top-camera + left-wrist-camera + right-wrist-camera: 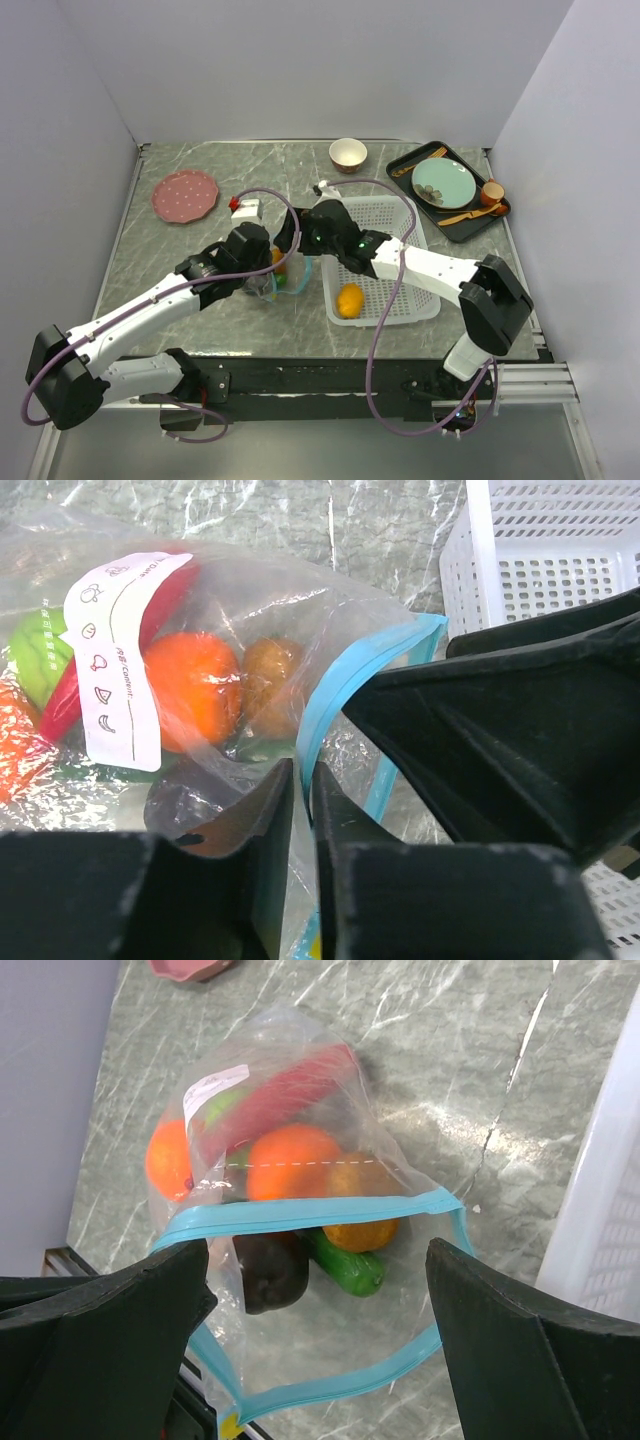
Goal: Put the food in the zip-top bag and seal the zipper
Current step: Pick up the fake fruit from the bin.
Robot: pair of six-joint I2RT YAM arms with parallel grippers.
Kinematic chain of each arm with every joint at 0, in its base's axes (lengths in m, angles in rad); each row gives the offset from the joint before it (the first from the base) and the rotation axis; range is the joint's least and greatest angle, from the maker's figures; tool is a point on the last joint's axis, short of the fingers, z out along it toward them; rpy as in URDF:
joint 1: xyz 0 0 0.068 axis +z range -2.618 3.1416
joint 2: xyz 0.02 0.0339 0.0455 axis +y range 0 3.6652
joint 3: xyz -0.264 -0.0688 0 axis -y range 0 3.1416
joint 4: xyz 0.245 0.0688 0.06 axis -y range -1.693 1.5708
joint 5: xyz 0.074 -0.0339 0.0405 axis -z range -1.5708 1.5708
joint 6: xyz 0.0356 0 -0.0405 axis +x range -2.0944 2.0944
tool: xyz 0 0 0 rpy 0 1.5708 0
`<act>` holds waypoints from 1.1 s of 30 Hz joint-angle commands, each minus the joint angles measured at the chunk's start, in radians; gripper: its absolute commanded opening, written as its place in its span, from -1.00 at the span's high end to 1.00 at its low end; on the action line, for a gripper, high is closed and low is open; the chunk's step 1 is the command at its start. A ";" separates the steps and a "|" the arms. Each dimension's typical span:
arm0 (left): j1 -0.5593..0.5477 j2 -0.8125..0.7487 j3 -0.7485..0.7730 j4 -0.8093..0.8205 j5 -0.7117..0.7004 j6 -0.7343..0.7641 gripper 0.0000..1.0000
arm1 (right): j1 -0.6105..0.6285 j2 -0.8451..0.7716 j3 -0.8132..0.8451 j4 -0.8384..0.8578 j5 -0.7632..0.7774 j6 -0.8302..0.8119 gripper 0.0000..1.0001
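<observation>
The zip-top bag lies on the marble table with its mouth open, the teal zipper forming a loop. Inside it are two oranges, a red chili, a green apple, a brown kiwi, a dark round fruit and a green pepper. My left gripper is shut on the zipper at the mouth's edge. My right gripper is open and empty, hovering over the mouth. A yellow fruit lies in the white basket.
The basket stands right beside the bag. At the back are a pink plate, a small bowl and a black tray with a teal plate, wooden spoons and a brown cup.
</observation>
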 commanded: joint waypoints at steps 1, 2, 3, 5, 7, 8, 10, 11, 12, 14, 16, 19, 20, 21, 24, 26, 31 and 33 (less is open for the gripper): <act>-0.001 -0.002 0.045 0.004 -0.029 -0.005 0.65 | -0.012 -0.057 -0.009 0.016 0.020 -0.016 -0.93; -0.003 -0.002 0.047 0.004 -0.029 -0.004 0.66 | -0.014 -0.059 -0.009 0.016 0.020 -0.014 -0.93; -0.003 -0.002 0.048 0.005 -0.030 -0.002 0.69 | -0.014 -0.062 -0.013 -0.005 0.022 -0.016 -0.93; -0.003 -0.007 0.052 0.002 -0.032 -0.004 0.70 | -0.012 -0.083 -0.023 -0.013 0.037 -0.014 -0.91; -0.003 -0.015 0.056 0.001 -0.037 -0.004 0.72 | -0.012 -0.126 -0.052 -0.029 0.069 -0.011 -0.89; -0.001 -0.018 0.056 -0.001 -0.040 -0.002 0.73 | -0.014 -0.148 -0.072 -0.030 0.121 -0.002 -0.89; -0.001 -0.022 0.059 -0.004 -0.040 -0.002 0.76 | -0.035 -0.218 -0.139 -0.030 0.149 0.004 -0.90; -0.001 -0.022 0.061 -0.004 -0.041 -0.002 0.76 | -0.046 -0.241 -0.160 -0.035 0.163 0.010 -0.91; -0.001 -0.025 0.061 -0.002 -0.041 -0.001 0.75 | -0.060 -0.287 -0.202 -0.044 0.163 0.012 -0.92; -0.001 -0.030 0.061 0.002 -0.035 0.001 0.75 | -0.099 -0.325 -0.236 -0.070 0.177 0.018 -0.92; -0.001 -0.030 0.061 0.008 -0.024 0.005 0.75 | -0.135 -0.372 -0.276 -0.117 0.183 0.021 -0.93; -0.001 -0.030 0.056 0.024 -0.014 0.009 0.76 | -0.176 -0.395 -0.311 -0.168 0.162 0.003 -0.98; -0.001 -0.027 0.056 0.028 -0.010 0.009 0.77 | -0.185 -0.390 -0.314 -0.183 0.151 -0.002 -0.99; -0.003 -0.028 0.056 0.031 -0.007 0.009 0.80 | -0.193 -0.369 -0.313 -0.231 0.145 0.000 -0.98; -0.001 -0.030 0.056 0.037 0.006 0.004 0.82 | -0.213 -0.343 -0.325 -0.271 0.097 -0.017 -0.90; -0.003 -0.036 0.058 0.037 0.011 0.004 0.82 | -0.213 -0.341 -0.340 -0.274 0.057 -0.017 -0.90; 0.000 -0.044 0.058 0.039 0.009 0.007 0.79 | -0.216 -0.315 -0.348 -0.306 -0.030 0.018 -0.89; -0.001 -0.041 0.059 0.040 0.013 0.009 0.79 | -0.216 -0.297 -0.342 -0.320 -0.062 0.020 -0.84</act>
